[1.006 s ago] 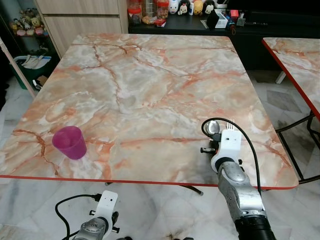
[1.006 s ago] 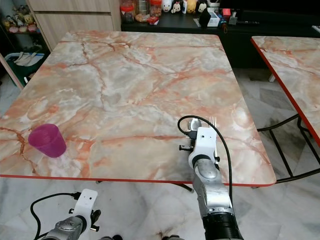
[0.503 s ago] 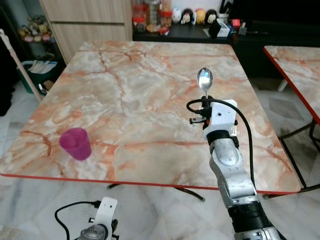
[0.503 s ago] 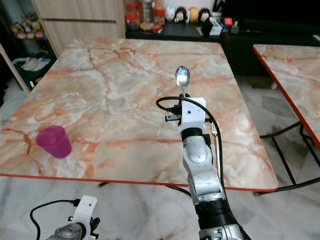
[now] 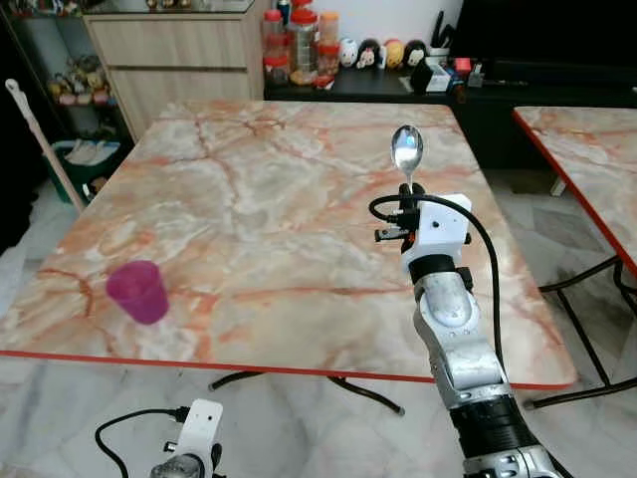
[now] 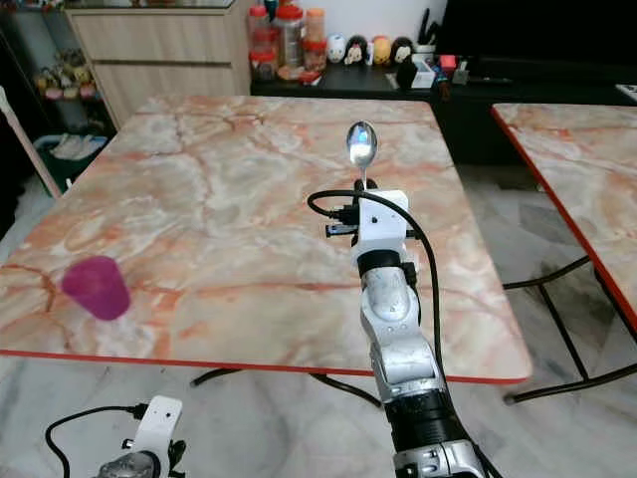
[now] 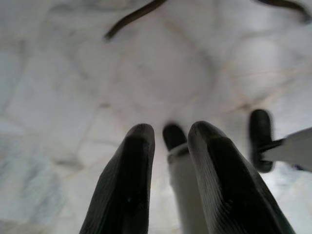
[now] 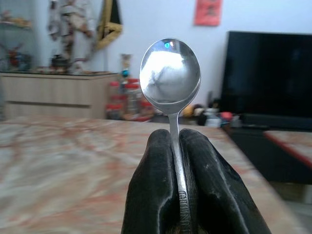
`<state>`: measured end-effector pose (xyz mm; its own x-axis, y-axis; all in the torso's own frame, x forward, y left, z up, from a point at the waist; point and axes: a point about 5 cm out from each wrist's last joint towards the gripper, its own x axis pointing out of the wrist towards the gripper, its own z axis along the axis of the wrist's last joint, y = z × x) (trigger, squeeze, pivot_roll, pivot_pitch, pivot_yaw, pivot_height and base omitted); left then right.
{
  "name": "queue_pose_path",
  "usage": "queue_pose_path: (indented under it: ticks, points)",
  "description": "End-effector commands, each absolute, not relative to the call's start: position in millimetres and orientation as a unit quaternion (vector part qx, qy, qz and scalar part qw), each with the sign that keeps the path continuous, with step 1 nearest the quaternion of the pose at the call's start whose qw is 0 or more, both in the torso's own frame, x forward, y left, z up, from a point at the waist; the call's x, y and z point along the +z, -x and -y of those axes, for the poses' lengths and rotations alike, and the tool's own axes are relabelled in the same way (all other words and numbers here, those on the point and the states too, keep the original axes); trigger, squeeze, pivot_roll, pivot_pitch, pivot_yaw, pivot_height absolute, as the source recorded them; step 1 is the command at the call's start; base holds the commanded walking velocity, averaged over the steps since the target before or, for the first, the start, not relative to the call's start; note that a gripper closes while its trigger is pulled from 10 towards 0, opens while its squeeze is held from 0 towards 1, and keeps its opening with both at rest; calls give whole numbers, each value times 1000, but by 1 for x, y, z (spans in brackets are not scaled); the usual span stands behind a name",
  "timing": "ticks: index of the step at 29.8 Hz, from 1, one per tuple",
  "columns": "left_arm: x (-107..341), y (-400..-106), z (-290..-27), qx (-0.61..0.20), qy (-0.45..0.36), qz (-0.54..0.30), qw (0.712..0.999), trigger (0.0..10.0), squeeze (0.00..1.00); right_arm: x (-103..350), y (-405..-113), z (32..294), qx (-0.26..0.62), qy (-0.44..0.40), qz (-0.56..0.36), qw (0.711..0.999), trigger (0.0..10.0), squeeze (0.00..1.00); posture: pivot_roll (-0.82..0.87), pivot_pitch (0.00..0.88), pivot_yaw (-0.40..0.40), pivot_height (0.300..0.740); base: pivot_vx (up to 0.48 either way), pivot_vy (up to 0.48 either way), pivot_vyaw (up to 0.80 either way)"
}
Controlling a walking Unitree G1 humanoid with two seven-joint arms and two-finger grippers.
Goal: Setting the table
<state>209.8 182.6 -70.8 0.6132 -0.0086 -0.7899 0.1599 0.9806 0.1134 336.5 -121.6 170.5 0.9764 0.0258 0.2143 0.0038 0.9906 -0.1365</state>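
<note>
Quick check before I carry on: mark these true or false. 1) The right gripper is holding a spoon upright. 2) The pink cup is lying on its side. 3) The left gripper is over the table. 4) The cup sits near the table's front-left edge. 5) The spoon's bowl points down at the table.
1) True: the right gripper is shut on the spoon.
2) False: the pink cup stands upright.
3) False: the left gripper hangs low over the floor.
4) True, on the marble table.
5) False: the bowl points up.
</note>
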Motion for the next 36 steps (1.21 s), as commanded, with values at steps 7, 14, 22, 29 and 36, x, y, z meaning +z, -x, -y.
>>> queue_pose_path:
  ticks: [7, 14, 22, 29, 36]
  points:
    - [-72, -207, -184, -48, -92, -444, 890, 10000, 0, 172, -339, 124, -3, 68, 106, 992, 10000, 0, -28, 1, -26, 740, 0, -437, 0]
    - [-72, -207, -183, -51, -92, -444, 890, 10000, 0, 172, -340, 124, -5, 67, 106, 992, 10000, 0, -36, 0, -27, 740, 0, -431, 0]
    - [-73, -207, -181, -51, -87, -445, 890, 10000, 0, 175, -340, 133, -27, 68, 110, 991, 10000, 0, -43, 0, -31, 740, 151, -412, 0]
    - [-72, -208, -181, -53, -87, -443, 891, 10000, 0, 174, -341, 134, -26, 69, 106, 992, 10000, 0, -42, 5, -29, 740, 246, -409, 145]
    - [-72, -208, -182, -53, -88, -444, 890, 10000, 0, 171, -339, 135, -32, 72, 98, 992, 10000, 0, -50, 23, -22, 740, 249, -409, 0]
